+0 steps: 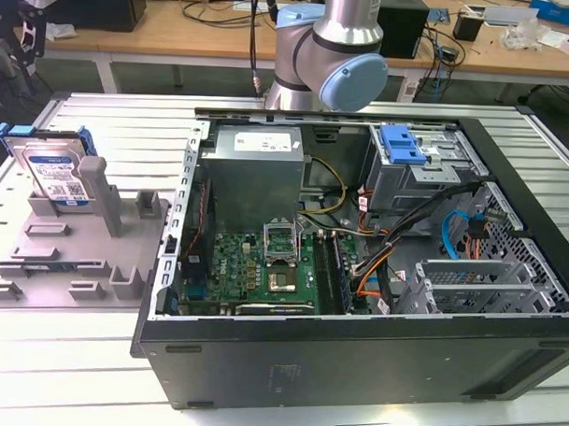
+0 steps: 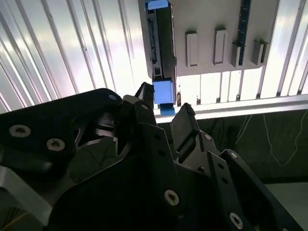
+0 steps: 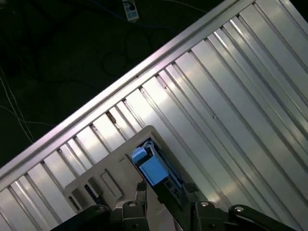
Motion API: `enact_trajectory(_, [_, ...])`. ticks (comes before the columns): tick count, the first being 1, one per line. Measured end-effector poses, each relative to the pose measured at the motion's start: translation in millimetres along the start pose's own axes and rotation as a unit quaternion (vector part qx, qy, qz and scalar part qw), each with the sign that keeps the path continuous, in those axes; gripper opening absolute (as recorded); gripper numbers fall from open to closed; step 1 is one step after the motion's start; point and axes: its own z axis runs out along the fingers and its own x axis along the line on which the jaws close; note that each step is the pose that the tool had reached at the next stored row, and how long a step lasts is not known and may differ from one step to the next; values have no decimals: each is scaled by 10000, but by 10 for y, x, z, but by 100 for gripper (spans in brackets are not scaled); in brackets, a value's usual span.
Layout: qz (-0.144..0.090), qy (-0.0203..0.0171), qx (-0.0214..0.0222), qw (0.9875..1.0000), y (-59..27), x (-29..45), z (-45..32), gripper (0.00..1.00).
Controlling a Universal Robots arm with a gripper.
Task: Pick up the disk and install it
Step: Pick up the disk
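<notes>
Currently your released, empty gripper (image 2: 164,99) faces the disk (image 1: 54,172) at the exterior view's left; a skewed approach may topple it.

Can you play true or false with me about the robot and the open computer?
1. The disk stands on its edge in the grey fixture plate. True.
2. The hand is squeezing the disk. False: in both wrist views its fingers are apart, with the disk beyond them and not gripped.
3. The computer case is open, so you can see the parts inside. True.
4. The disk is already in the drive cage. False: it is in the fixture plate, outside the case, on the exterior view's left.
5. The frame around the disk is red. False: it is bright blue.
</notes>
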Motion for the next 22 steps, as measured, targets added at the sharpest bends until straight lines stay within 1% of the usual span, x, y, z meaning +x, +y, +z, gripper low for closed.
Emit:
enact_trajectory(2, [-203, 11, 7, 9998, 0, 0, 0, 42])
enact_trajectory(4, [-409, 22, 14, 9992, 0, 0, 0, 42])
enact_trajectory(5, [-559, 30, 19, 9984, 0, 0, 0, 42])
enact_trajectory(7, [-740, 39, 25, 9972, 0, 0, 0, 42])
enact_trajectory(8, [-881, 46, 30, 9961, 0, 0, 0, 42])
enact_trajectory(9, [-962, 51, 33, 9953, 0, 0, 0, 42])
enact_trajectory(10, [-1117, 58, 38, 9937, 0, 0, 0, 42])
enact_trajectory(12, [-1303, 68, 44, 9914, 0, 0, 0, 42])
enact_trajectory(14, [-1510, 80, 52, 9885, 0, 0, 0, 42])
enact_trajectory(15, [-1650, 89, 57, 9862, 0, 0, 0, 42])
enact_trajectory(16, [-1738, 95, 61, 9847, 0, 0, 0, 42])
enact_trajectory(19, [-2024, 113, 72, 9792, 0, 0, 0, 42])
enact_trajectory(21, [-2204, 125, 80, 9753, 0, 0, 1, 42])
enact_trajectory(22, [-2342, 134, 85, 9721, 0, 0, 1, 42])
